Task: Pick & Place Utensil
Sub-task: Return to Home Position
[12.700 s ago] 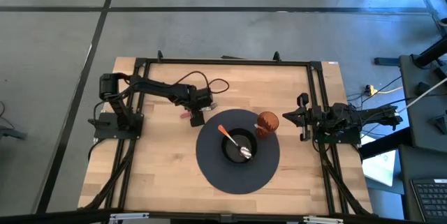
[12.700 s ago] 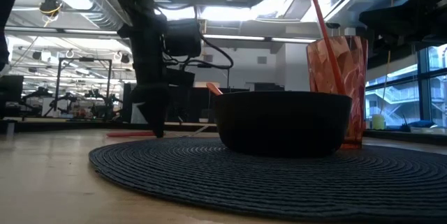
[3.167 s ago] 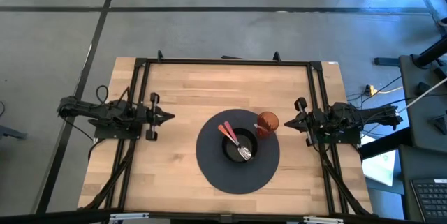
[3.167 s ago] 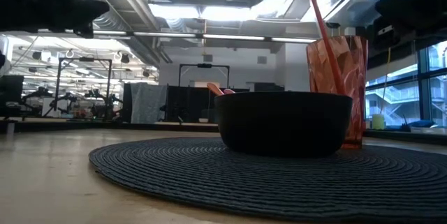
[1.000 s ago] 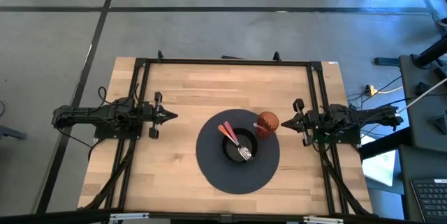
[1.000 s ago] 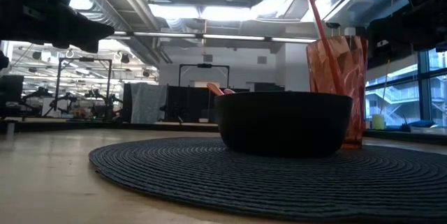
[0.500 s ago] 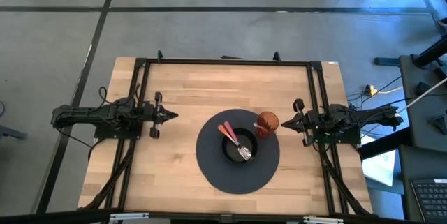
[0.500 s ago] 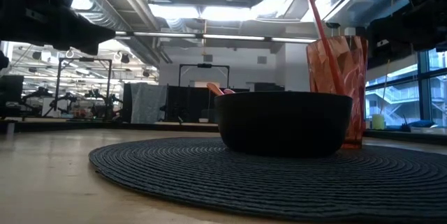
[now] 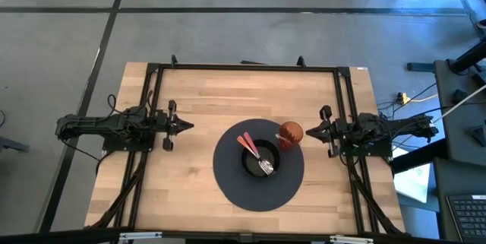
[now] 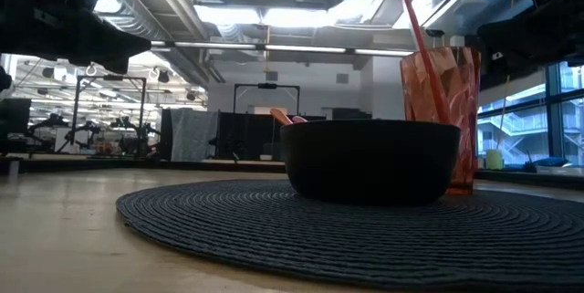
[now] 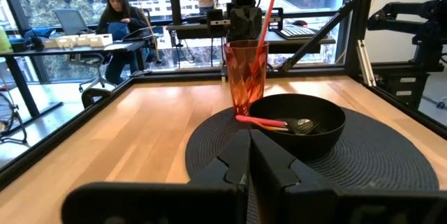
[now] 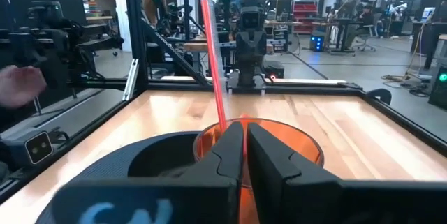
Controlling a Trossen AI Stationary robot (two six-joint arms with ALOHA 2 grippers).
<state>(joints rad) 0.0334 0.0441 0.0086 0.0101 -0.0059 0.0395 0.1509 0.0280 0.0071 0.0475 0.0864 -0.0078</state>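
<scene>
Sitting at opposite tabletop (image 9: 197, 92) edges, we hold left gripper (image 9: 182, 125) and right gripper (image 9: 311, 131) pinched together, empty, because bowl (image 9: 260, 159) and cup (image 9: 291, 133) look fully loaded.

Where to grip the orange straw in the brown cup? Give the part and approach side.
Take the thin orange straw on its bare upper length, above the rim of the ribbed brown plastic cup, probably from above with the right gripper, which waits nearest. The straw leans steeply, its lower part sits inside the cup, and the black round bowl crowds the other side.
</scene>
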